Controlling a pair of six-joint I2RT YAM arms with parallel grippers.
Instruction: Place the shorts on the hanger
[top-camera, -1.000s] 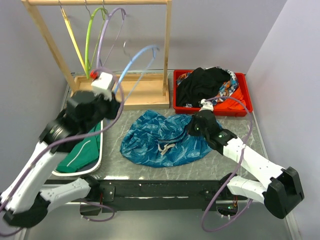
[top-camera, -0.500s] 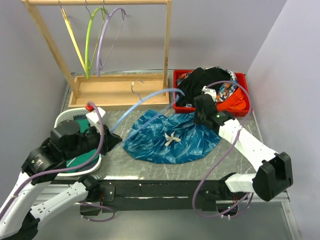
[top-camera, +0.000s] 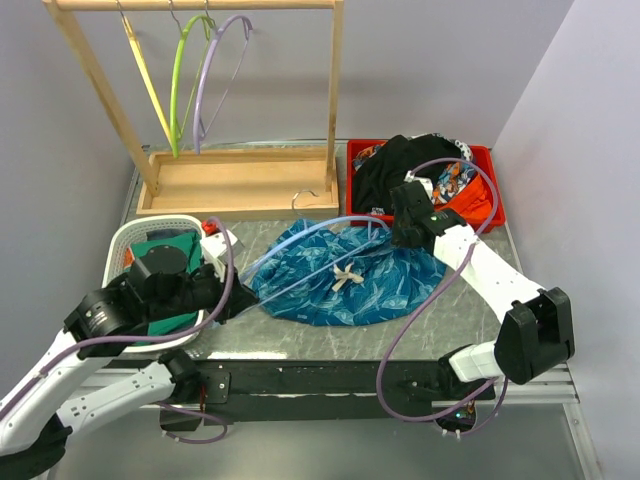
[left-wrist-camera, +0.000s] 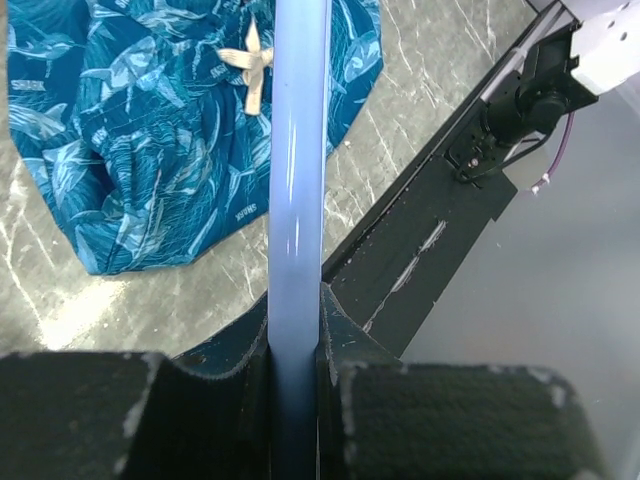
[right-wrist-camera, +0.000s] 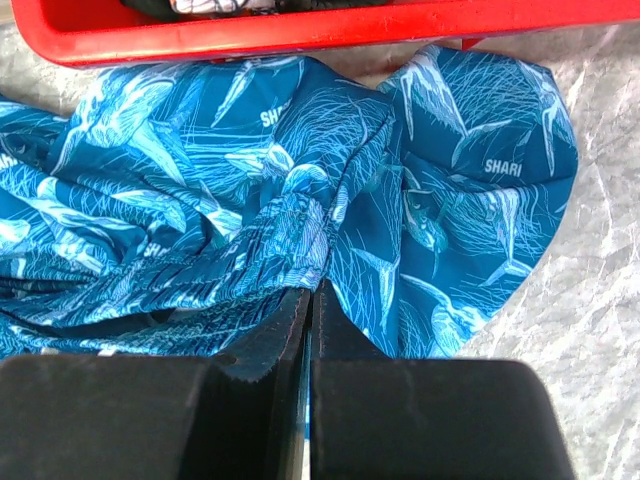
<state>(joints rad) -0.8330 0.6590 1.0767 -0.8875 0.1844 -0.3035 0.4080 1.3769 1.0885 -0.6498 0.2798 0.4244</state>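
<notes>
The blue patterned shorts (top-camera: 345, 285) lie crumpled mid-table, white drawstring (top-camera: 346, 276) facing up. My right gripper (top-camera: 402, 238) is shut on their upper right edge beside the red bin; in the right wrist view the jaws (right-wrist-camera: 310, 295) pinch a fold of the shorts (right-wrist-camera: 250, 200). The light-blue hanger (top-camera: 300, 240) slants low across the shorts, its metal hook (top-camera: 305, 200) toward the rack. My left gripper (top-camera: 232, 297) is shut on the hanger's lower end. In the left wrist view, the hanger bar (left-wrist-camera: 297, 150) runs up from the jaws (left-wrist-camera: 297, 315) over the shorts (left-wrist-camera: 140, 140).
A wooden rack (top-camera: 240, 185) at the back holds yellow, lime-green (top-camera: 178, 85) and lavender (top-camera: 212, 85) hangers. A red bin (top-camera: 487, 205) with a black garment (top-camera: 405, 165) sits back right. At left stands a white basket (top-camera: 122, 238) holding a green shirt. The black base rail (left-wrist-camera: 430, 240) runs along the near edge.
My left arm has swung the hanger down from beside the rack until it lies low over the shorts. My right gripper has drawn the shorts' edge back toward the red bin.
</notes>
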